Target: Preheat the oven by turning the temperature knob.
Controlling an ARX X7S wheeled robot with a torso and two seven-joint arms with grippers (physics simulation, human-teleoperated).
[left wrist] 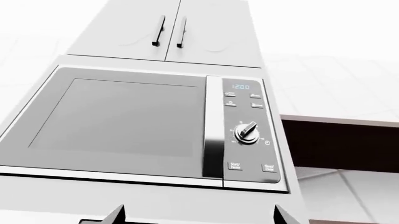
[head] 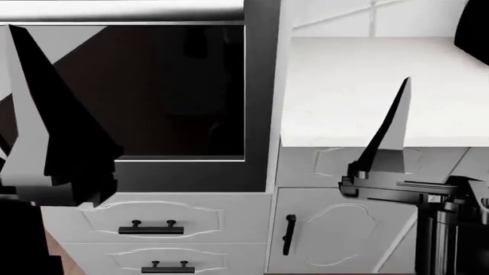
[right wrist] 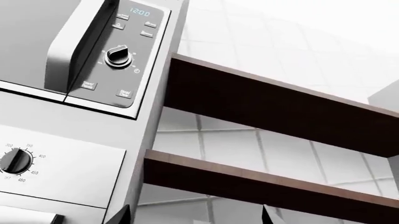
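The oven's dark glass door [head: 153,91] in its grey frame fills the left of the head view. The temperature knob [right wrist: 16,161], black and ringed with numbers, sits on the oven's pale control panel [right wrist: 68,172] in the right wrist view. My right gripper [right wrist: 194,215] is open and empty, well away from the knob and aimed at the tiled wall beside the oven column. My left gripper [left wrist: 199,215] is also open and empty, pointing up at the microwave [left wrist: 124,116]. In the head view, a left finger [head: 31,114] stands before the door and a right finger [head: 393,132] before the counter.
The microwave above the oven has its own dial [left wrist: 246,132]. White upper cabinets [left wrist: 168,28] sit above it. Two brown shelves [right wrist: 262,102] hang on the wall right of the oven. Below are white drawers [head: 153,220], a cabinet door [head: 336,229] and a white countertop [head: 367,86].
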